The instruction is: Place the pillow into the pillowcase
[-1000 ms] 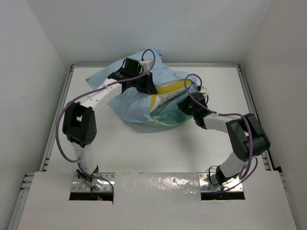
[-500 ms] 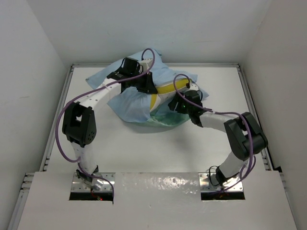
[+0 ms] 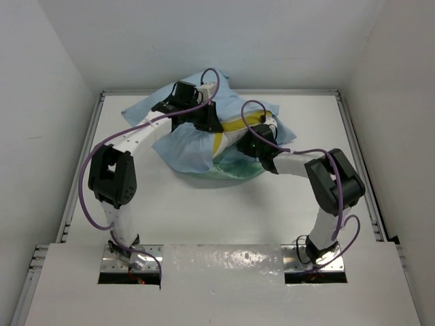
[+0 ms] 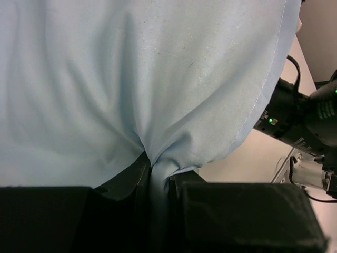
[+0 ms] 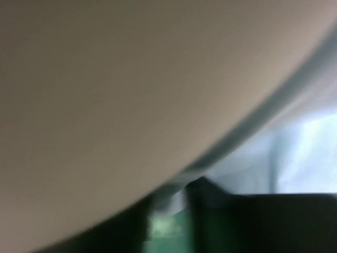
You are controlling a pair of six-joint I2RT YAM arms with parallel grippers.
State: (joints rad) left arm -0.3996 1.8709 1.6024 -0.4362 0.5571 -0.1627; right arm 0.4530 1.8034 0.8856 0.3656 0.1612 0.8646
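Pillow (image 3: 239, 125): cream-white cushion with a yellow edge band, lying at the far middle of the table (image 3: 170, 210). It is mostly wrapped in the cloth; only the yellow band and a strip of cream surface show in the opening, from above. Pillowcase (image 4: 131, 79): a soft bag bunched in a heap around the pillow. The plain light blue face is up and toward the left, and a shiny mint green patch shows at the near edge of the heap, on the tabletop. Left gripper (image 4: 158, 182): reaches in from the left over the top of the heap. Its two black fingers are closed tight on a gathered pinch of the light blue cloth, which fans out from the pinch into folds. Right gripper (image 3: 253, 142): pressed into the right side of the heap at the opening, beside the yellow band. Its own camera is filled by a blurred cream surface very close to the lens, with pale blue cloth at the right edge; whether its fingers are apart or together cannot be told. Purple cables (image 3: 95, 163): one looping along each arm. White walls (image 3: 47, 81): enclosing the table on three sides.
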